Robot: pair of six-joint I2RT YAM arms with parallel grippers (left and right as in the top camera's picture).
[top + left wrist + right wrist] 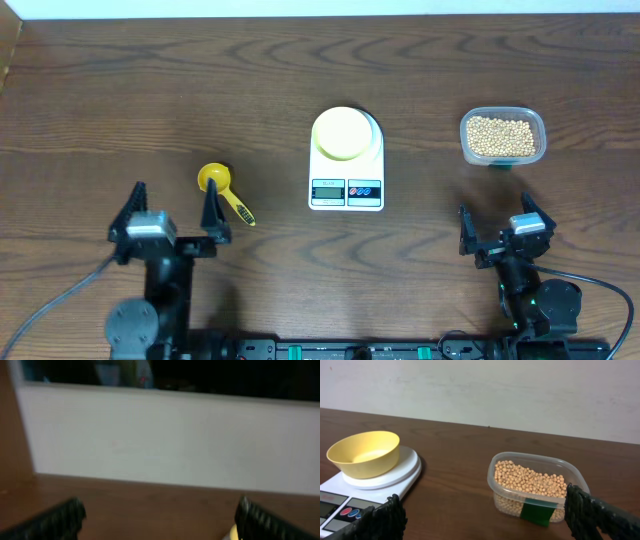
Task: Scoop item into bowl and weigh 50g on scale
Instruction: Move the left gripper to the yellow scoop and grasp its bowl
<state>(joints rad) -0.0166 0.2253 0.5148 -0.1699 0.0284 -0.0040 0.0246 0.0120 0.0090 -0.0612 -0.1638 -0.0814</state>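
Picking up the scoop [222, 188] looks like the step in hand. It lies left of the scale [346, 185], just beside the left gripper [174, 194]. Best to pinch the handle and keep the cup level. Both the left gripper and the right gripper [497, 214], near-right of the scale, are spread wide and empty. The bowl [341, 132] sits empty on the scale. The beans [500, 136] are in a clear container [541, 128] right of the scale. Its green label [538, 511] and the scale's markings are unreadable.
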